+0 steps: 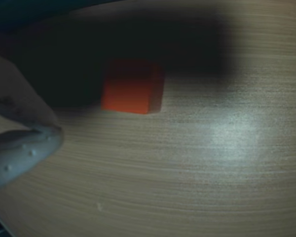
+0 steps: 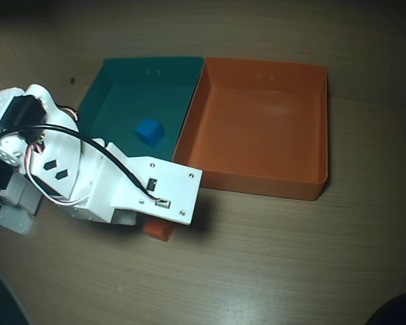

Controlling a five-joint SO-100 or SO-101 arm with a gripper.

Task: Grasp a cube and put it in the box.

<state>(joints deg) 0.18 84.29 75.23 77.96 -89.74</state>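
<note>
Approach step. The cube [image 1: 132, 87] rests on the table [image 1: 187, 173], near the box's [image 2: 260, 122] front wall, mostly under the arm [image 2: 115, 179] overhead. One finger [image 1: 24, 150] shows beside it; the gripper is shut. Next: open, straddle the cube and close.

Wrist view: riding low on the arm, angled down at the wooden table [image 1: 187, 187], really close, blurry. Overhead view: fixed up high, looking straight down, taking in the arm [image 2: 115, 183] and both boxes. Shared by the 2: table patch around the orange cube [image 1: 132, 87] [image 2: 160, 232].
</note>
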